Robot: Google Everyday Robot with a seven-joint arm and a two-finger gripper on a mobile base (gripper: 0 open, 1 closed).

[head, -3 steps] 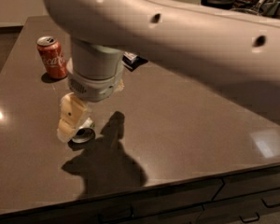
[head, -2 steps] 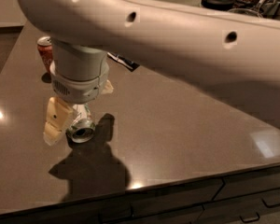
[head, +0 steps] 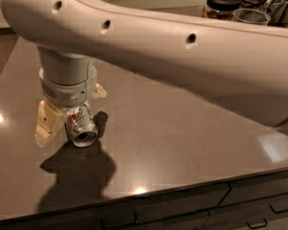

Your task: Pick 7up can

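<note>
The 7up can (head: 82,128) lies on its side on the dark countertop (head: 182,143), its silver end facing the camera, with white and green sides and a red spot. My gripper (head: 73,118) hangs from the big white arm (head: 149,37) at a slight tilt over the can. One cream finger (head: 48,123) stands just left of the can and the other finger (head: 99,92) shows behind it on the right. The fingers straddle the can and look open around it. The can rests on the counter.
Glass jars (head: 222,4) and a wire strainer (head: 252,16) stand at the back right. The counter's front edge (head: 182,188) runs above drawers with handles (head: 283,206). The arm hides the back left of the counter.
The gripper has moved left and down, so its fingers now sit on either side of the can. The red cola can at the back left is now hidden behind the arm.
</note>
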